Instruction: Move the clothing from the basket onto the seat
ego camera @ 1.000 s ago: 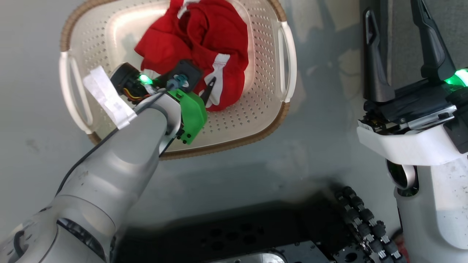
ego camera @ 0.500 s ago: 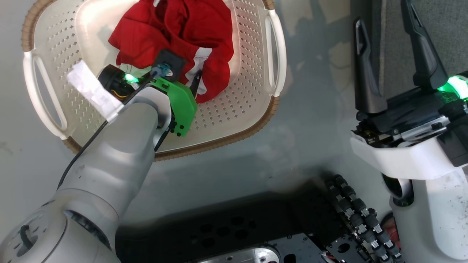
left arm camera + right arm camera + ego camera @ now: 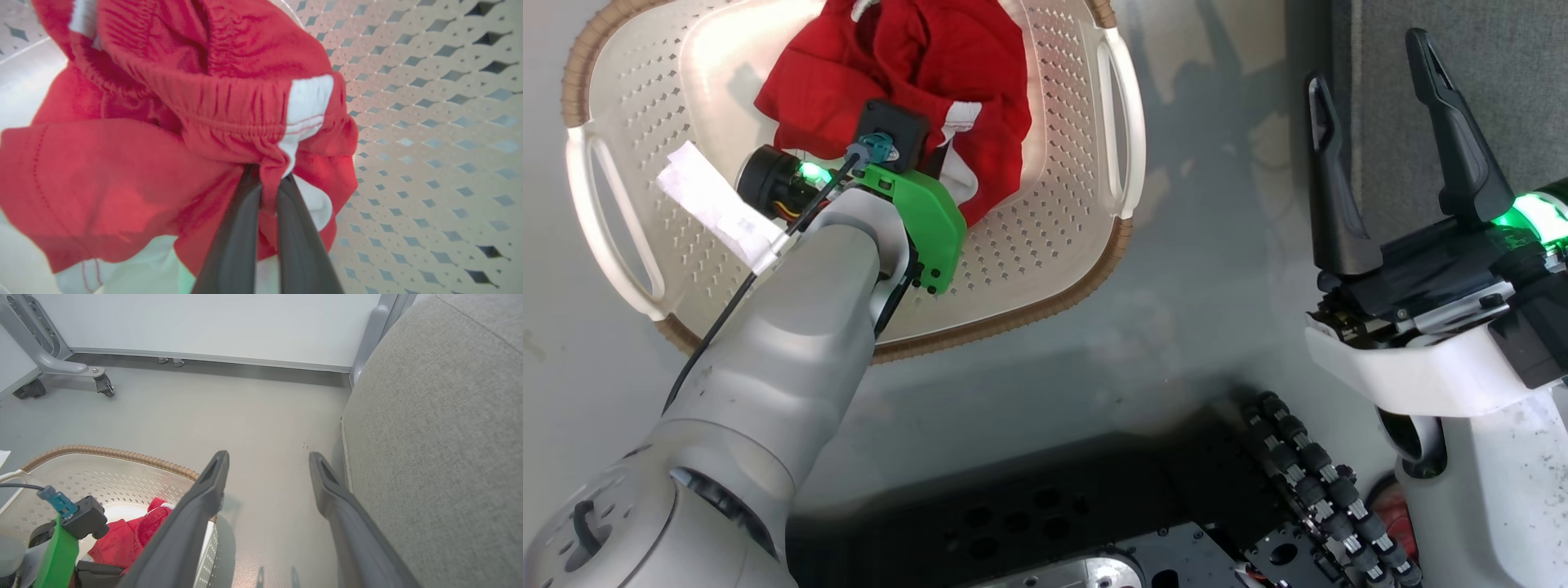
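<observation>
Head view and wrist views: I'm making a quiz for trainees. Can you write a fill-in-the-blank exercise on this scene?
The left gripper is shut on the ____ clothing.
The basket stands on the ____.
The right gripper is ____ and holds nothing.
The grey seat lies on the robot's ____ side of the basket.
Missing words: red; floor; open; right.
</observation>
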{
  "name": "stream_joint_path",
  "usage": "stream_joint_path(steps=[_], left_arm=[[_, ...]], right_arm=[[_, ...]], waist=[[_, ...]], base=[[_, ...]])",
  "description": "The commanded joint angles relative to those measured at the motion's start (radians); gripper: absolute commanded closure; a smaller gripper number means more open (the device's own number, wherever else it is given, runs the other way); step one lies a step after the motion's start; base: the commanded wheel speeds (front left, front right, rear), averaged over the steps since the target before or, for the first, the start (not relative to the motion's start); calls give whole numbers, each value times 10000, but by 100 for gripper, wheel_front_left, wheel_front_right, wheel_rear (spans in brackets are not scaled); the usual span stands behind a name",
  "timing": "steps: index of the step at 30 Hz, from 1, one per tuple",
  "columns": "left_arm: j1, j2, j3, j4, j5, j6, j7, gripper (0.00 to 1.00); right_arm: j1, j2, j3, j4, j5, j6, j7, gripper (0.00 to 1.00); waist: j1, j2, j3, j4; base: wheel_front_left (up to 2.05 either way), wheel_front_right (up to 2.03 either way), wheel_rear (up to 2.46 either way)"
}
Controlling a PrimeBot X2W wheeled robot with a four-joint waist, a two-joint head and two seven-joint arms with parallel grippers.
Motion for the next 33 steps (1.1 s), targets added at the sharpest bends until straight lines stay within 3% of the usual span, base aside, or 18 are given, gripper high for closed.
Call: stream_joint_path(steps=[1,10,15,22,33], left_arm=[[-254,30,14,-50,-88,79,-131,100],[-442,29,-13,-351,-246,140,-697,100],[-334,111,208,-875,203,304,-763,100],[1176,586,932,-2734,1586,1202,-762,100],[4566,1014,2677,-5476,3249,2004,-764,100]], right_arm=[[-81,-22,2,-35,-30,-10,-1,0],[-682,53,35,135,57,-10,-1,0],[-880,93,11,312,-11,-10,-1,0],[-400,156,12,752,-34,-10,-1,0],[1002,186,338,1612,6,-10,-1,0]], waist=[[-1,0,-5,28],[-1,0,-225,121],[-1,0,-927,154],[-1,0,-2749,222],[-1,0,-6251,288]], base=[[0,0,0],[0,0,0],[0,0,0],[0,0,0],[0,0,0]])
